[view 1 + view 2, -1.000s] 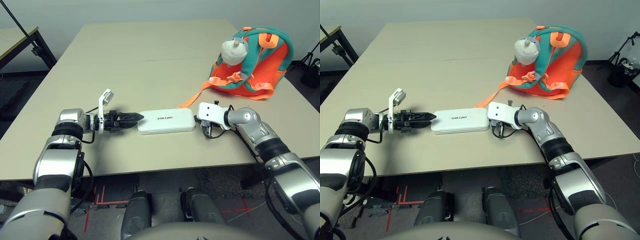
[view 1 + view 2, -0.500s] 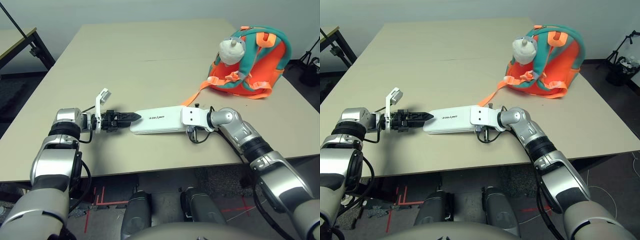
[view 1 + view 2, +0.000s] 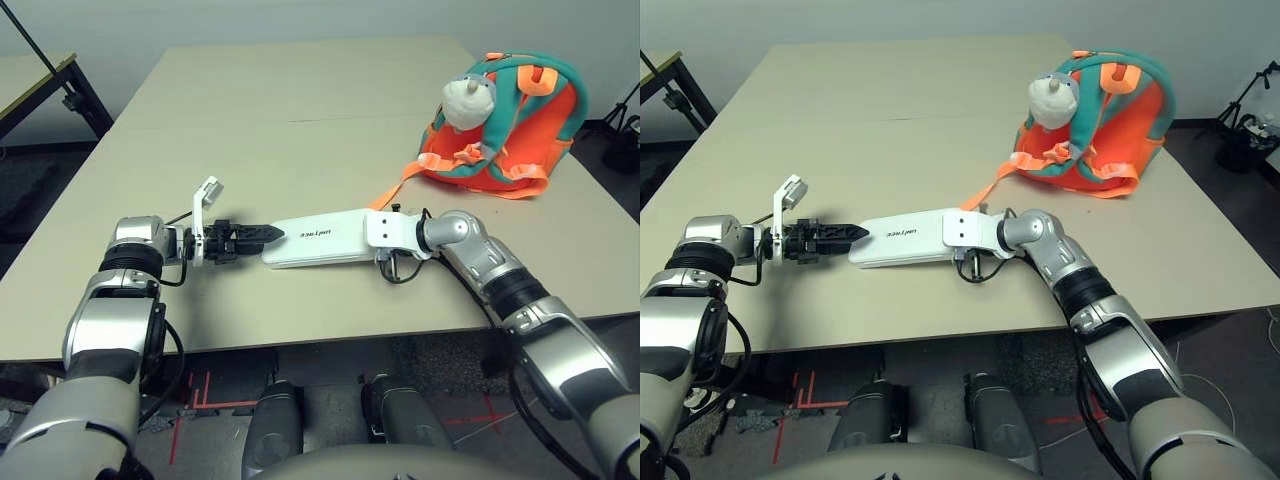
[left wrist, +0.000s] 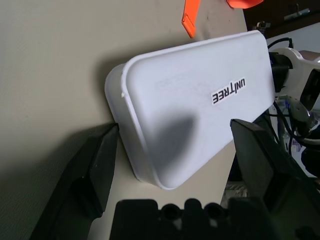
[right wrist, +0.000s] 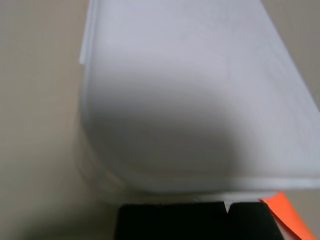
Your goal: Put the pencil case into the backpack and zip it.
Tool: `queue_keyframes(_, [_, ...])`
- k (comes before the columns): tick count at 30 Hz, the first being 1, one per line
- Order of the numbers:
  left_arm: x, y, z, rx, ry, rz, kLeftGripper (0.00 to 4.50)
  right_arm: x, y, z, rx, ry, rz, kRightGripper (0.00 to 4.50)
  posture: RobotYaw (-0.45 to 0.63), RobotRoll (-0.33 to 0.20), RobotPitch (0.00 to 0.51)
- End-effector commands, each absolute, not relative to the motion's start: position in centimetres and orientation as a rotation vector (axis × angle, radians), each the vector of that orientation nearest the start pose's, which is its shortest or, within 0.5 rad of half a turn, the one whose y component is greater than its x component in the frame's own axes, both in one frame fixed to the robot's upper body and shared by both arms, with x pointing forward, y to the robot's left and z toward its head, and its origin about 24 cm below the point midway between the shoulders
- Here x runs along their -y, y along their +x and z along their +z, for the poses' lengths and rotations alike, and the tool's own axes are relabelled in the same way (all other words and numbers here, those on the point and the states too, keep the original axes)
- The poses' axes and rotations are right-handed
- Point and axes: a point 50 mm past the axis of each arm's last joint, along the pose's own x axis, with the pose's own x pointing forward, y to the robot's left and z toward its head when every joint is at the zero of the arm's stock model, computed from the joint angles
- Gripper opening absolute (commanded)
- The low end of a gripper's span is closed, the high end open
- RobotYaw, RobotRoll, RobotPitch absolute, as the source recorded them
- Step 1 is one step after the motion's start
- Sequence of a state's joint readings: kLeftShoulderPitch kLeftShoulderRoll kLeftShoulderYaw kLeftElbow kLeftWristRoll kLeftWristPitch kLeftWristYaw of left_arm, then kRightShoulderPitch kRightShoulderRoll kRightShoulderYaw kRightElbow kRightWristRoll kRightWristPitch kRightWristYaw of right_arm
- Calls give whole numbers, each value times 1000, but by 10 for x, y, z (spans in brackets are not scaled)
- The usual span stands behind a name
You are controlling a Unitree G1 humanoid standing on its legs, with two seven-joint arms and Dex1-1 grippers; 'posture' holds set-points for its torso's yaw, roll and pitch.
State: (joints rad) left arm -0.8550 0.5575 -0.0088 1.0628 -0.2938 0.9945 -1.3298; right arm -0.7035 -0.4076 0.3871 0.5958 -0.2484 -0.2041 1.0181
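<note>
The white pencil case (image 3: 318, 242) lies flat near the table's front edge, its lettering facing up. My left gripper (image 4: 175, 127) is open, and the case's left end sits between its black fingers (image 4: 95, 170). My right gripper (image 5: 227, 207) is shut, its fingertips pressed against the case's right end (image 5: 190, 100). In the left eye view its white wrist (image 3: 392, 229) partly covers that end. The orange backpack (image 3: 520, 125) with teal trim stands at the far right. A grey-white plush toy (image 3: 468, 98) hangs on it. One orange strap (image 3: 400, 186) trails toward the case.
The case lies a short way from the table's front edge (image 3: 330, 338). A seam (image 3: 280, 122) crosses the tan tabletop. Another table (image 3: 35, 75) with a black stand is at the far left. Dark gear (image 3: 625, 125) stands beyond the right edge.
My right gripper has moved left, sliding the pencil case left and turning it slightly. The case's left end is now between the left gripper's fingers. The left arm has barely moved.
</note>
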Motion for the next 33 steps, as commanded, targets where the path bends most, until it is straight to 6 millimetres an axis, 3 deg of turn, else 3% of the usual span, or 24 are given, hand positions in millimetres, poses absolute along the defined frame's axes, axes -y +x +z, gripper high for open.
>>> queue_keyframes(1, [-233,318,67,-954,-704,-838,4500,139,343,94,-215,-927,1228,29,-123,0,43])
queue_keyframes(7, [-232,319,67,-954,-706,-842,4500,169,344,99,-287,-949,1179,29,-128,0,42])
queue_keyframes(13, [-231,319,66,-956,-706,-843,4500,180,343,104,-306,-954,1168,29,-131,0,42])
queue_keyframes(25, [-234,319,68,-950,-704,-831,4500,157,337,107,-267,-918,1268,29,-124,0,43])
queue_keyframes(33, [-234,320,70,-947,-706,-832,4500,130,330,103,-237,-923,1357,29,-125,0,40])
